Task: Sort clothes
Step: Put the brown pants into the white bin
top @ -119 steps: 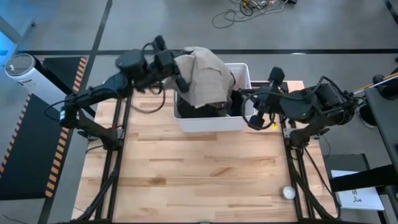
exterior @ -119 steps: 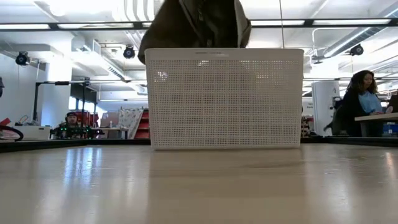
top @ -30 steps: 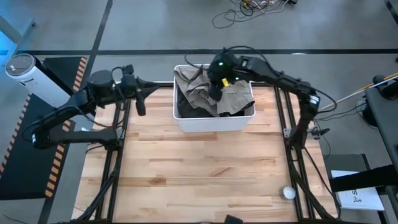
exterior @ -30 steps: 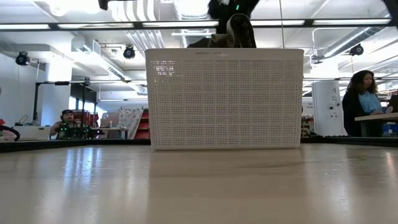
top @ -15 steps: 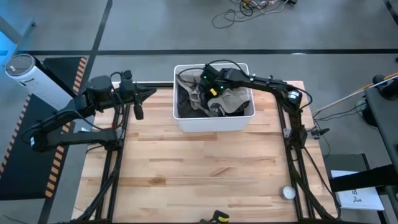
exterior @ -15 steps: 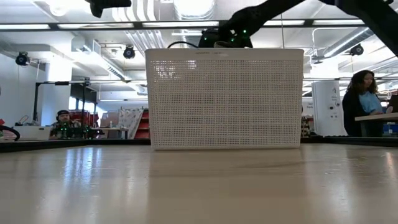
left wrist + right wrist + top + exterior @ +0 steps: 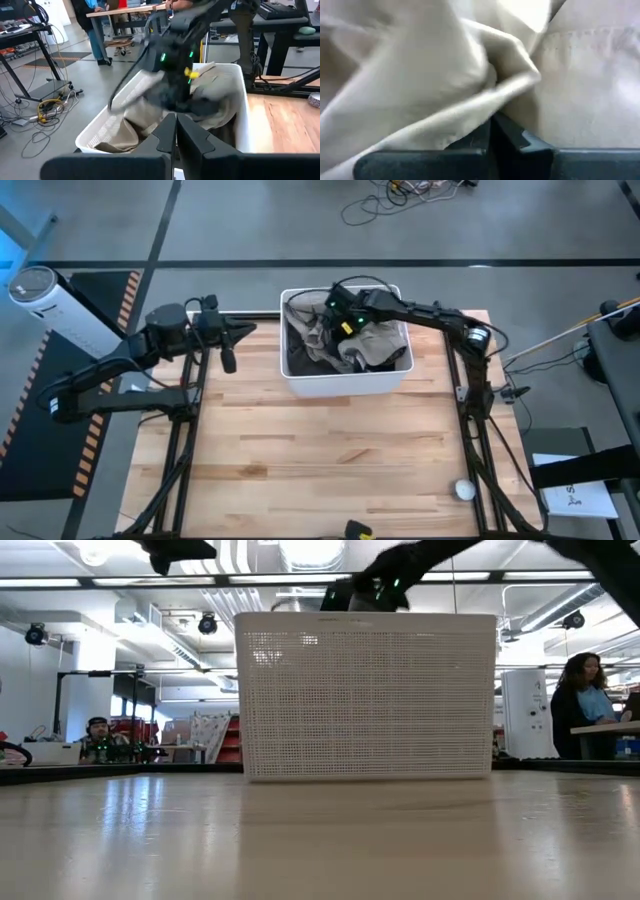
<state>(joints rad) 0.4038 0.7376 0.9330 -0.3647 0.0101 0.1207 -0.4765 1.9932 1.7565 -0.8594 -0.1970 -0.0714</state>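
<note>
The white basket (image 7: pixel 345 388) stands at the table's far middle. Clothes lie in it: a beige-tan garment (image 7: pixel 385 340) on top and black cloth (image 7: pixel 300 362) under it at the left. My right gripper (image 7: pixel 338 345) reaches into the basket from the right, slanting down, shut, its tips in the beige garment (image 7: pixel 435 75). My left gripper (image 7: pixel 250 330) hovers left of the basket, shut and with nothing in it, pointing toward the basket (image 7: pixel 240 100). In the low view the basket's wall (image 7: pixel 365 700) hides the clothes. My right gripper presses its shut fingers (image 7: pixel 512 135) into a fold of the beige garment (image 7: pixel 515 80), slanting down from the table's right. The cloth bunches around the tips. Whether any layer is caught between the fingers, I cannot tell. The garment lies in the basket.
A small white ball (image 7: pixel 464 490) lies near the table's near right corner. Bare wooden tabletop (image 7: pixel 320 460) stretches in front of the basket. People sit in the room beyond the table (image 7: pixel 580 700).
My right gripper has sunk from above the basket's rim down into it and tipped further downward, staying shut. The beige garment, which was heaped up over the rim, now lies lower inside the basket.
</note>
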